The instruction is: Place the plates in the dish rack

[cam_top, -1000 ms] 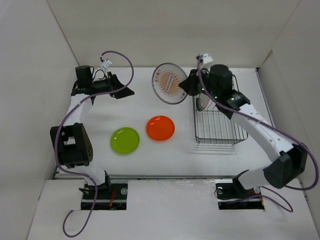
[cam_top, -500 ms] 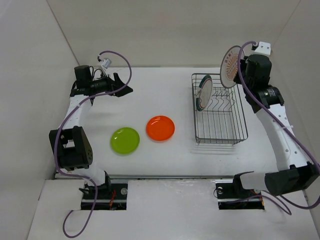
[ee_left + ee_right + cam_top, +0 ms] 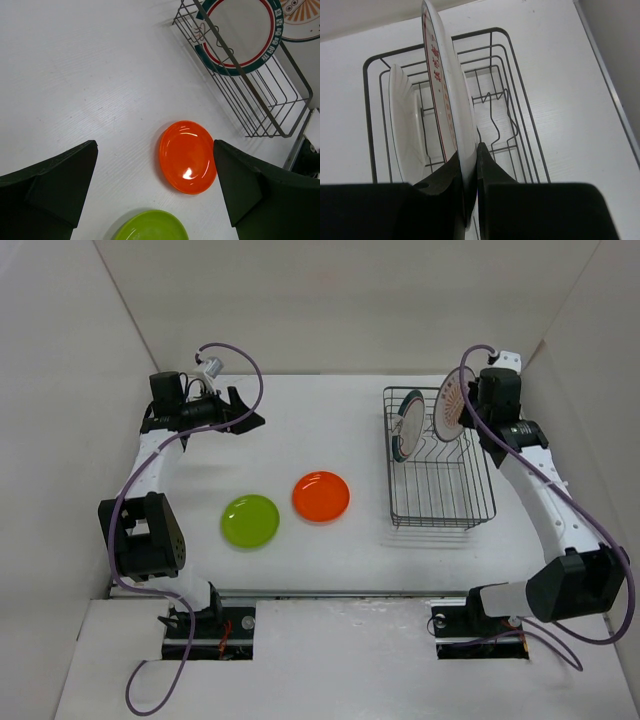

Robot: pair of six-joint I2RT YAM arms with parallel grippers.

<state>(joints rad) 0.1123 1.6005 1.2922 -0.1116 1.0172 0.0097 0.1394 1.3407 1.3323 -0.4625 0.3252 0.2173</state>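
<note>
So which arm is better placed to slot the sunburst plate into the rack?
Right. The right gripper is shut on the sunburst plate, upright over the dish rack beside the green-rimmed plate; the left gripper is open, across the table.

The place is a robot test bench in a lab, not a home kitchen. A bare white table (image 3: 330, 430) is boxed in by plain white panels (image 3: 330, 310) at its back, left and right edges. Two black-and-white robot arms, left (image 3: 150, 465) and right (image 3: 540, 500), are bolted along its near edge, trailing loose purple cables (image 3: 245, 365). The only household things are a wire dish rack (image 3: 440, 490) toward the far right corner, two plates at the rack, and a green plate (image 3: 250, 521) and an orange plate (image 3: 321, 496) mid-table.
</note>
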